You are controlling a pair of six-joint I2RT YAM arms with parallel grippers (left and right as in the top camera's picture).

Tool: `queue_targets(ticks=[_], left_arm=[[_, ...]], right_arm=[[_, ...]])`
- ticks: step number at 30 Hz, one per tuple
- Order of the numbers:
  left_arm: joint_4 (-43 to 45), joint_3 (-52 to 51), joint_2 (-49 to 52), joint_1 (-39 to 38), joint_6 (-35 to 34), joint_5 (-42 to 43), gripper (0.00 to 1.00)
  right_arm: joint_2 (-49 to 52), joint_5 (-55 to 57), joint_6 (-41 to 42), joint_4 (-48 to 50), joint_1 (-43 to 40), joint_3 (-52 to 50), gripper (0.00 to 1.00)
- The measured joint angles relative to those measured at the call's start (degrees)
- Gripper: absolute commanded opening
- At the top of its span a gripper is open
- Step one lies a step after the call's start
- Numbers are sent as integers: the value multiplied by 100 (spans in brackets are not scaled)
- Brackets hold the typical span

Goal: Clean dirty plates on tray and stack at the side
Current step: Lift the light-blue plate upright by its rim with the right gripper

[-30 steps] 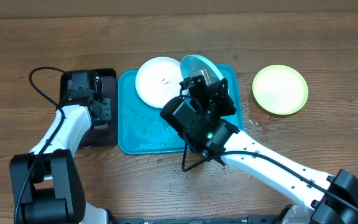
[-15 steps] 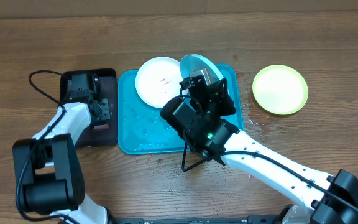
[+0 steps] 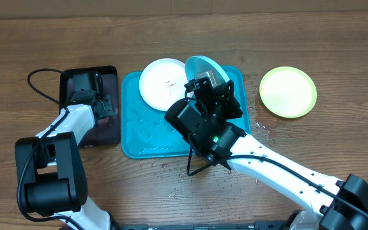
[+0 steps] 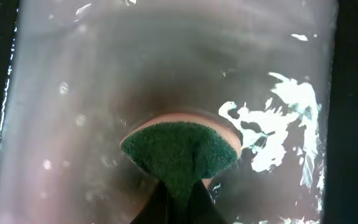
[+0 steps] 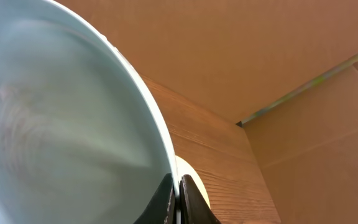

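Your left gripper (image 4: 179, 198) is clenched on the green sponge (image 4: 179, 149), which bulges out just ahead of the fingertips over the wet floor of the black tray (image 3: 112, 75). Your right gripper (image 5: 179, 186) is pinched on the rim of the light teal plate (image 5: 61, 124). That plate rises from those jaws, tipped on edge above the turquoise tray (image 3: 133, 137). From the sponge jaws it lies well off to the right, beyond the red-smeared white plate (image 3: 161, 83). I judge the next move is the left arm's: carry the sponge rightward to the tilted face. The yellow-green plate (image 3: 288, 92) sits on the table right of the right jaws, apart from the tray.
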Motion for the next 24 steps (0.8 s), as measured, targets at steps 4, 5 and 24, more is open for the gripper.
queue_targets(ticks=[4,5,24], left_arm=[[-127,2,-24,0,33,-2,68],[-192,2,-57,2,33,-2,66],[-1394,52,-505,26,-2,87,11]], right_arm=[[0,-2,2,0,0,0,4],[0,0,2,-2,0,0,4],[0,-107,2,2,0,0,4]])
